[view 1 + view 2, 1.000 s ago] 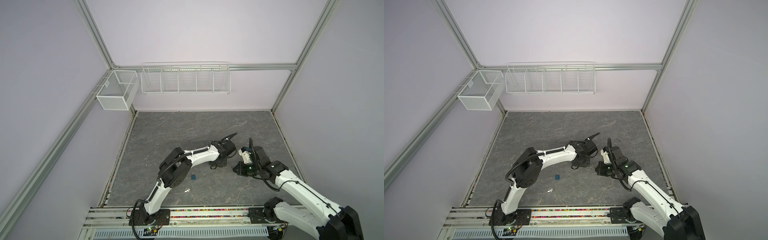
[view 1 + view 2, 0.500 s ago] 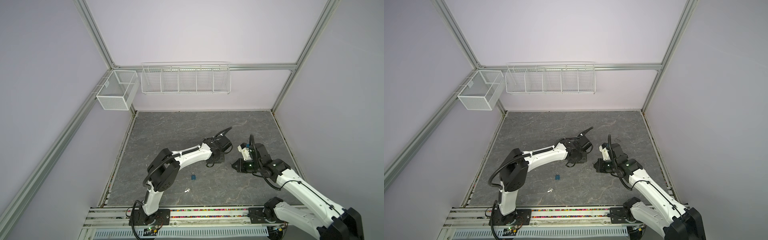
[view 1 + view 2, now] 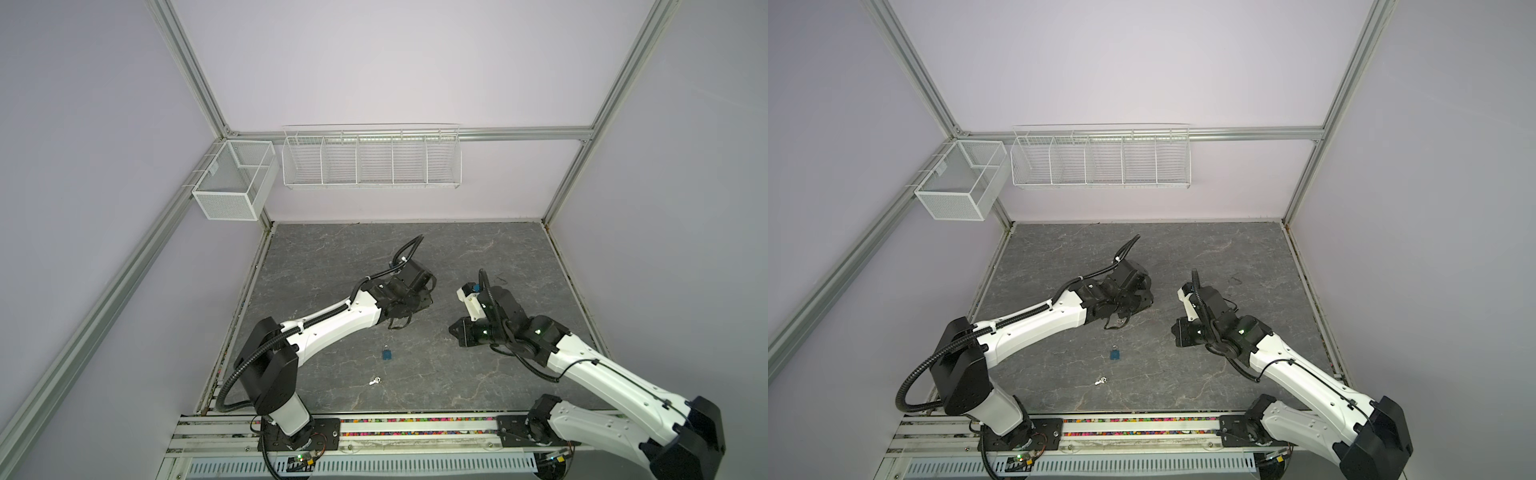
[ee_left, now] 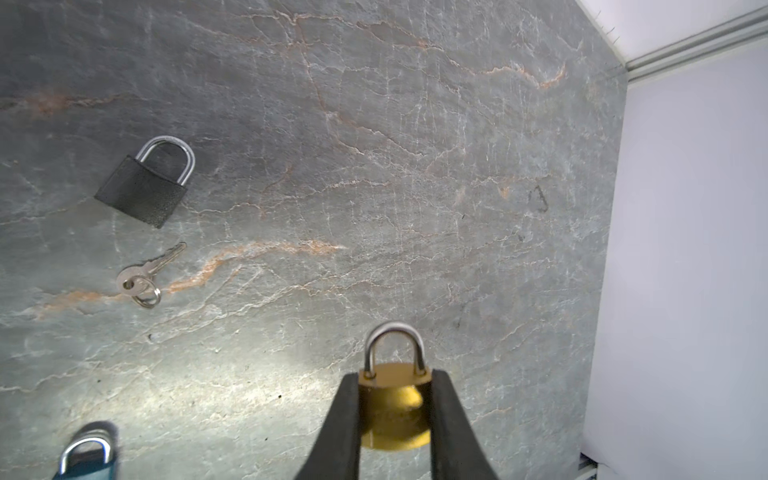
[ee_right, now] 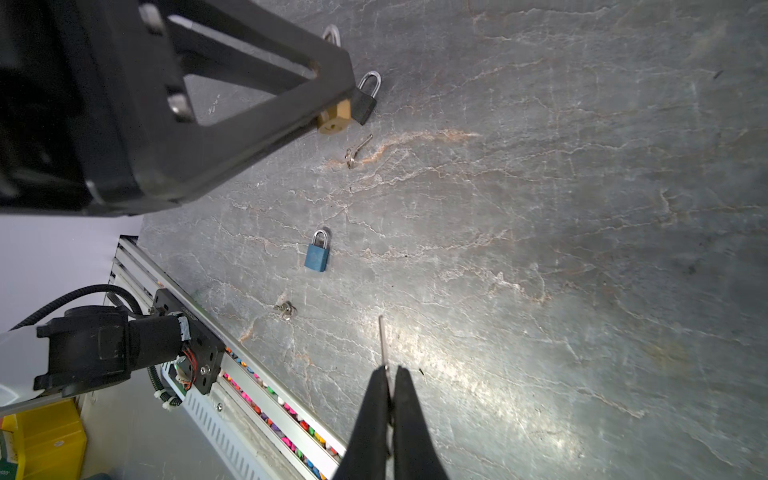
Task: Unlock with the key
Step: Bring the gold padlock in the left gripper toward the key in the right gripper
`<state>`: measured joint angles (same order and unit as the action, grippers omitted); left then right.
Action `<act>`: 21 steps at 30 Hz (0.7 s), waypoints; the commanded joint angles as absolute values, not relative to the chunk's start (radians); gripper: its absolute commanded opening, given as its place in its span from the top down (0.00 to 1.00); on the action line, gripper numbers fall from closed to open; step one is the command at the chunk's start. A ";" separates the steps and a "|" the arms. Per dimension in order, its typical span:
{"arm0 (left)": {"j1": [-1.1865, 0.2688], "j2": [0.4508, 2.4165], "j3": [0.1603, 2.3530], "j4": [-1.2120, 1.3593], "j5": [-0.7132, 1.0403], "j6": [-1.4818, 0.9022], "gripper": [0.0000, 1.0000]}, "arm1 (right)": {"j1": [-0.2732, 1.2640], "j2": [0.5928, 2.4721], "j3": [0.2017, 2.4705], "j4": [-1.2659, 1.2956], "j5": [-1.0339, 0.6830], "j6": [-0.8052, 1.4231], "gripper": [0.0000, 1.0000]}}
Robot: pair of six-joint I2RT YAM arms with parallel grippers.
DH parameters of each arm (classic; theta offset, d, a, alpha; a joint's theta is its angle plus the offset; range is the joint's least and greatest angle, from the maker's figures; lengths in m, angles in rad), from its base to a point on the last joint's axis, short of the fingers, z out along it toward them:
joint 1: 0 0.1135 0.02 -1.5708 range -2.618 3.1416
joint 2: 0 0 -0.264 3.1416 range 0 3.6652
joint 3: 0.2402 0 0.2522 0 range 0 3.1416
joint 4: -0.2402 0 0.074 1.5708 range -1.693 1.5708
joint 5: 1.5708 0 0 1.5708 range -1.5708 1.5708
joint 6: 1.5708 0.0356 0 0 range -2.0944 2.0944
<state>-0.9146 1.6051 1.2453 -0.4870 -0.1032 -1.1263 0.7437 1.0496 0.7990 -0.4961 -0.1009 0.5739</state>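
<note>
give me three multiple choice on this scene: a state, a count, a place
1. The right pincer is: a) open and empty b) shut on a key c) shut on a padlock
2. Padlocks in view: a) two b) three c) five
3. The blue padlock lies: a) on the table b) in the left pincer c) in a bowl
Key: b, the key's blade is pinched; b, brass padlock, black padlock, blue padlock; a, it lies flat while the left pincer grips the brass padlock.
</note>
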 commanded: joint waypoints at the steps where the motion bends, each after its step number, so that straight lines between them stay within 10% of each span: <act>1: -0.895 1.525 1.179 -0.343 -0.091 -1.215 1.00 | 0.775 1.070 0.820 -0.409 -0.037 0.612 0.93; 21: -0.889 1.381 1.062 -0.240 -0.104 -1.361 1.00 | 0.857 1.145 0.868 -0.195 0.096 0.696 0.93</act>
<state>-0.8921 1.4094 1.0737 -0.2691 -0.0967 -1.3243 0.8516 1.1397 0.8471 -0.2447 0.0486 0.6777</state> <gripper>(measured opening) 0.221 0.071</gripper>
